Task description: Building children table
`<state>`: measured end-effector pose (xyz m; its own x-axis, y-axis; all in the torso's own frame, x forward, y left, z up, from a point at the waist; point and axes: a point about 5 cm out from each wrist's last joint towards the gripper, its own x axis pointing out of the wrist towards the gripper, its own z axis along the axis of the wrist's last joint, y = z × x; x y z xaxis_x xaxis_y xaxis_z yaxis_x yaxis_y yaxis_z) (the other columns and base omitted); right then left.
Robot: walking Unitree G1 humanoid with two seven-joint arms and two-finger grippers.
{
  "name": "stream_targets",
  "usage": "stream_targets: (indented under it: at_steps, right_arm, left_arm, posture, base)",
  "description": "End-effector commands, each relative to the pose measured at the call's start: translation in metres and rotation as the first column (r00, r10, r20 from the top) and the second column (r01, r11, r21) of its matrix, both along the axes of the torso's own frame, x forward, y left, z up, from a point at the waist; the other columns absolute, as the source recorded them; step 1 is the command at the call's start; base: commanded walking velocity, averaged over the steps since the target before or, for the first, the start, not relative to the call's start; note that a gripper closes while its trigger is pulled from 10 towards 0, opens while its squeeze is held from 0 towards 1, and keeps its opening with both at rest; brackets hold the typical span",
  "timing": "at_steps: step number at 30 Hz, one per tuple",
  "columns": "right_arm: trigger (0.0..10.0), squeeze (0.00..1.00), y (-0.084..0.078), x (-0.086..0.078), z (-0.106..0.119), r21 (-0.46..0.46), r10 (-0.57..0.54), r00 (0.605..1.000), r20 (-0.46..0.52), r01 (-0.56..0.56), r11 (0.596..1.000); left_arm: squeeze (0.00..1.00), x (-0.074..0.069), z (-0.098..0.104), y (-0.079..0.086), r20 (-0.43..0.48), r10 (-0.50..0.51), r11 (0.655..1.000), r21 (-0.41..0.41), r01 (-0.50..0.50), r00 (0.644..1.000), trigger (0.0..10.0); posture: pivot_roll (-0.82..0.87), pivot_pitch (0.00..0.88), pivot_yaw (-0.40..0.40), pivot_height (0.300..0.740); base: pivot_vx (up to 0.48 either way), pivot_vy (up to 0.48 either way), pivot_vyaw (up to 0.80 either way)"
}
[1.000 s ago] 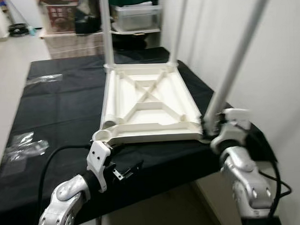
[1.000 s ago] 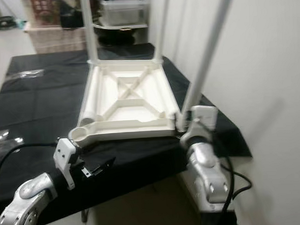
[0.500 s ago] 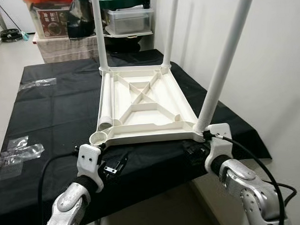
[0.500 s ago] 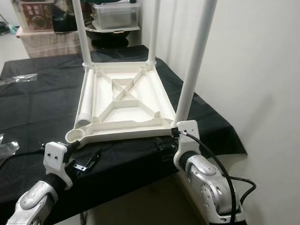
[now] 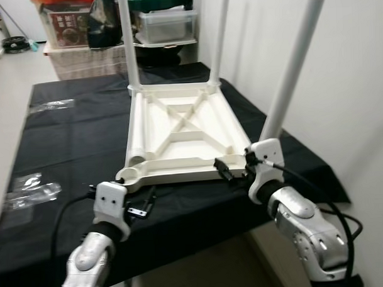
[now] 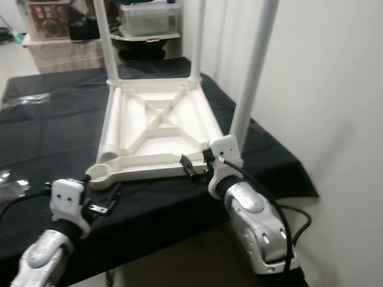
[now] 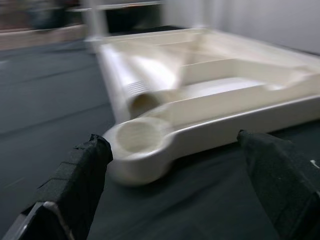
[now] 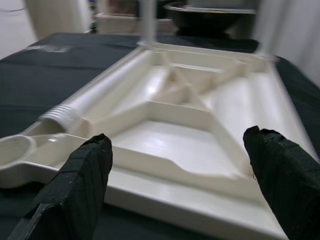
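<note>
A white children's table top (image 5: pixel 185 134) lies upside down on a black-covered table (image 5: pixel 72 141). Two legs (image 5: pixel 130 45) stand at its far corners and one leg (image 5: pixel 290 77) at the near right corner. A loose leg (image 5: pixel 138 136) lies inside the top along its left side, ending by the empty near left socket (image 5: pixel 128 176). My left gripper (image 5: pixel 142 205) hovers open just before that socket (image 7: pixel 135 137). My right gripper (image 5: pixel 229 170) is open at the top's near edge, left of the near right leg, facing the ribbed underside (image 8: pixel 190 135).
Clear plastic bags (image 5: pixel 29 190) lie on the cloth at the left. Boxes (image 5: pixel 68 22) and a plastic bin (image 5: pixel 165 25) stand on shelves behind the table. A white wall (image 5: pixel 353 81) runs close along the right side. The cloth's near edge is right under my arms.
My right gripper has left the base of the near right leg and swung left, in front of the top's near edge. The left gripper has also moved.
</note>
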<state>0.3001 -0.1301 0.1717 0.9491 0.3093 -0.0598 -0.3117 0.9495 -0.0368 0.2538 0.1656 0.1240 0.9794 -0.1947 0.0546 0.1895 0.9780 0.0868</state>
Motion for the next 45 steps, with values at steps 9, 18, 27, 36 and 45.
stream_targets:
  at_steps: [9,18,27,36,45]
  right_arm:
    - [10.0,0.0,0.002,0.01,-0.003,-0.009,-0.032,0.999,0.038,0.032,0.999]
    - [10.0,0.0,-0.003,0.02,-0.006,-0.001,-0.113,0.993,0.025,0.113,0.994]
    - [10.0,0.0,0.002,0.026,-0.005,0.002,-0.13,0.99,0.046,0.13,0.992]
    - [10.0,0.0,0.0,0.029,-0.008,-0.011,-0.128,0.991,0.031,0.128,0.992]
    - [10.0,0.0,-0.033,0.037,-0.008,-0.1,-0.096,0.995,0.019,0.097,0.99]
  left_arm:
    - [0.0,0.004,0.003,0.01,0.023,0.05,0.998,0.04,-0.051,0.998,10.0]
    - [0.0,0.006,0.006,0.006,0.037,0.021,0.997,0.076,-0.024,0.999,10.0]
    - [0.0,0.01,0.011,0.003,0.061,0.015,0.999,0.039,-0.017,0.998,10.0]
    - [0.0,0.01,0.011,0.006,0.066,0.037,0.999,-0.009,-0.037,0.997,10.0]
    - [0.0,0.011,0.011,0.007,0.066,0.043,0.999,-0.013,-0.043,0.997,10.0]
  posture:
    - [0.06,0.0,-0.081,0.74]
    - [0.06,0.0,-0.076,0.74]
    - [0.06,0.0,-0.073,0.74]
    - [0.06,0.0,-0.079,0.74]
    - [0.05,0.0,-0.087,0.74]
  base:
    - [0.0,0.0,0.8]
    - [0.0,0.0,0.07]
    - [0.27,-0.388,0.0]
    - [0.205,-0.283,0.54]
    - [0.0,0.0,0.0]
